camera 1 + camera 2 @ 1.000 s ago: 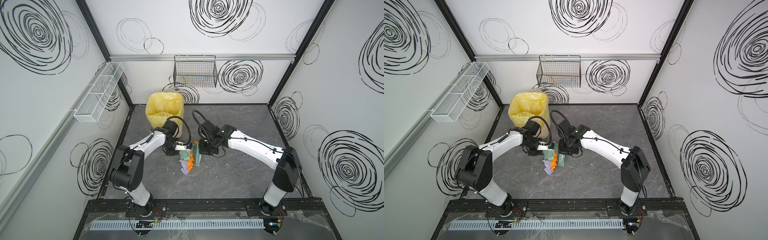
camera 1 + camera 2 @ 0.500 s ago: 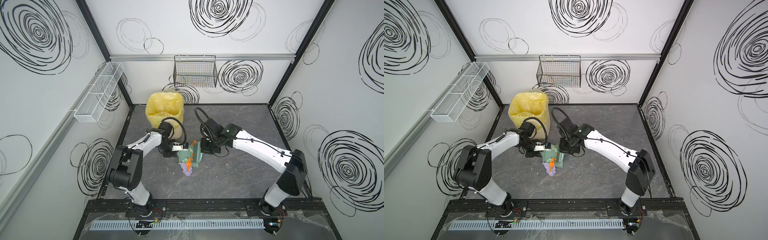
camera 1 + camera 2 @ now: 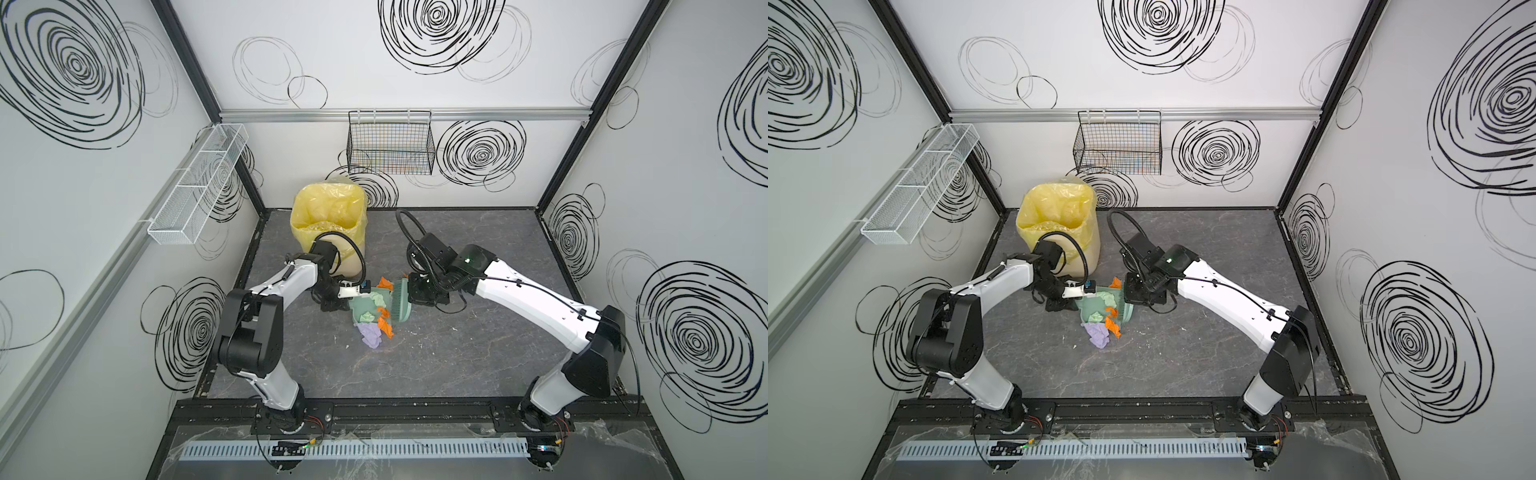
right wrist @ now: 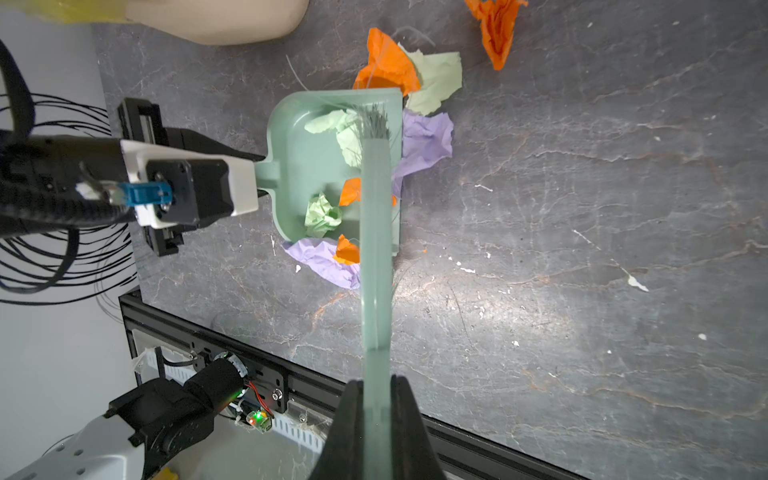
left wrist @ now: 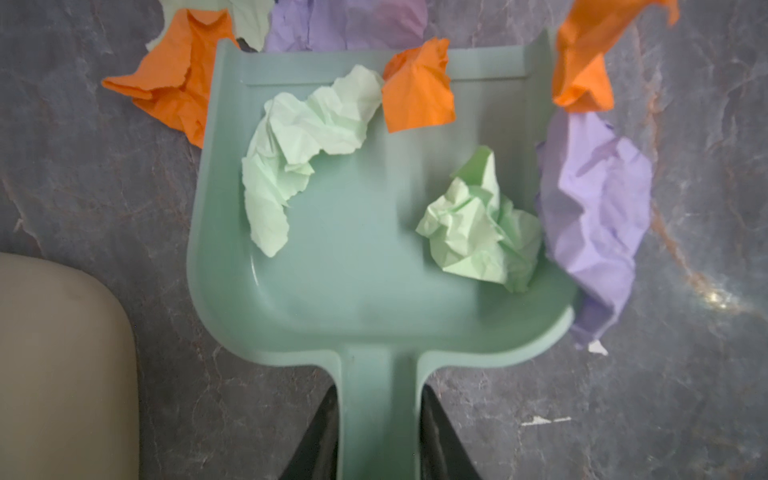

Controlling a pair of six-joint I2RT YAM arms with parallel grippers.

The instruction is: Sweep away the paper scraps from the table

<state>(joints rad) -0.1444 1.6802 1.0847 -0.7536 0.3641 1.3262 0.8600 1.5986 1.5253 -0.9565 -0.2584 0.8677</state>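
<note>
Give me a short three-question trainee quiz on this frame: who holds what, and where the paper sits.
1. True or false: the left hand is shut on the handle of the dustpan.
2. What does the right hand hold? A) the brush B) a lilac scrap C) nothing
3. Count: how many pale green paper scraps lie inside the dustpan?

Key: 1 true; 2 A; 3 two.
</note>
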